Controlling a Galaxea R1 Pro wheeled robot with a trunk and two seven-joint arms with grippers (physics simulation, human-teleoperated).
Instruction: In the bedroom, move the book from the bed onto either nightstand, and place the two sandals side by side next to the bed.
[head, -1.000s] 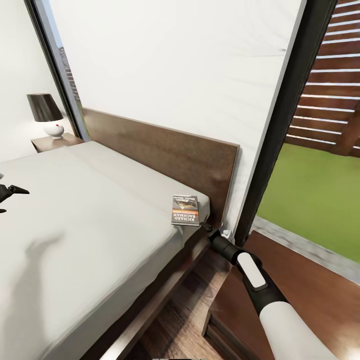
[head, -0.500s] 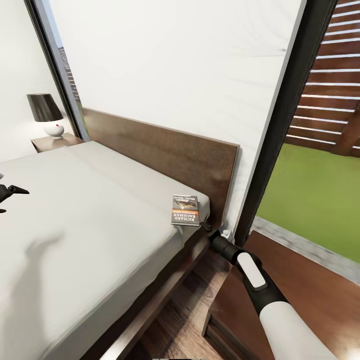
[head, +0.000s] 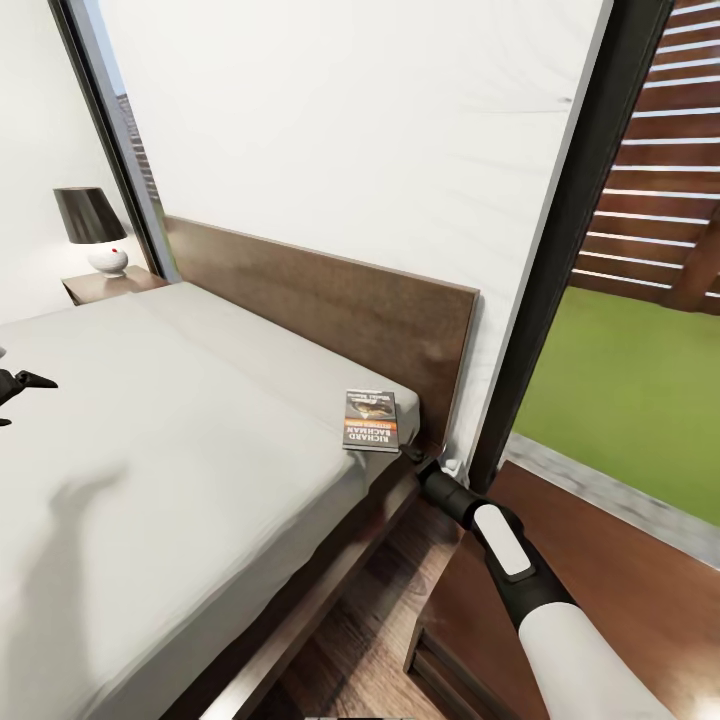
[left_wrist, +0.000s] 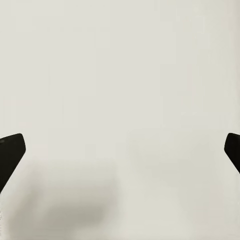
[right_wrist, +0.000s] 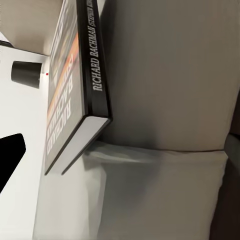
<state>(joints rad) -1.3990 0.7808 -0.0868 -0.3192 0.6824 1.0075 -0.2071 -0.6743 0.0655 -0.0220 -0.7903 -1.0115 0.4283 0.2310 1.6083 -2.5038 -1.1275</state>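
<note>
book (head: 371, 420) lies near the headboard (head: 330, 300); right gripper (head: 412, 453) beside it, fingers spread; left gripper (left_wrist: 120, 150) open, away from the book

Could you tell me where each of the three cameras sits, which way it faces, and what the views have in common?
Head view: from the robot's head, looking forward and down over the bed with the book near the headboard; the right arm reaches toward the book, and the left gripper shows at the picture's edge.
Left wrist view: on the left arm, facing the plain pale mattress between dark fingers.
Right wrist view: on the right arm, close to the book's spine.
Shared: head and right wrist views both show the book on the mattress.
</note>
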